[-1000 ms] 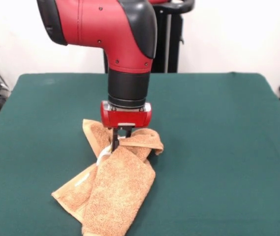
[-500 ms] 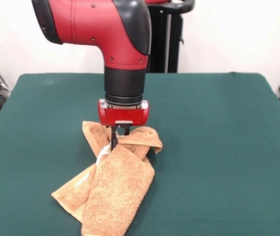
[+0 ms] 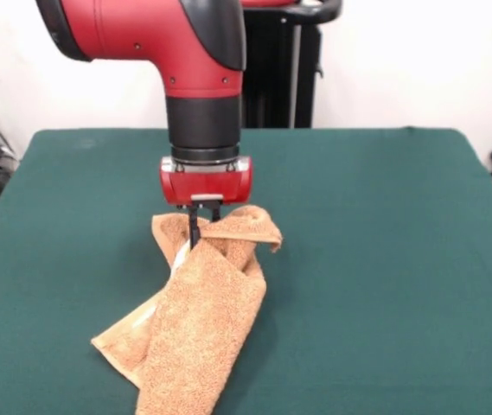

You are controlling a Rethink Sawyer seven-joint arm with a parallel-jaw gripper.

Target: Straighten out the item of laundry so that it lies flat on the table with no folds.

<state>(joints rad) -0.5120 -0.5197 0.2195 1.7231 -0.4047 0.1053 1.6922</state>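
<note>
The claw [image 3: 201, 226] hung at a slight tilt from the red and black arm [image 3: 195, 104] and had its dark fingers pinched together on a raised fold of the towel [image 3: 195, 320], near the towel's far end. Where the fingertips met the cloth, the terry was drawn up into a small peak, so the grip looked clenched on the fabric rather than released, though the tips themselves were partly buried in the pile.

Directly below and in front of the claw, the towel ran as a long doubled strip toward the near edge of the table [image 3: 384, 259]. Behind and to either side of the claw, 2 rumpled lobes of cloth humped up, 1 on each side of the fingers. A pale strip, possibly the tag [image 3: 179, 257], showed just beside the fingers, low on the camera's left of them. Farther down and to that same side, another layer stuck out from under the strip as a flat corner.

Judged from this, the task was at an early stage. The towel was lengthwise folded on itself, with at least 2 layers stacked and the far end bunched. Nothing lay flat as a single sheet yet. What remained was to pull the held fold clear so the layers could separate, then spread the bunched end out.
</note>
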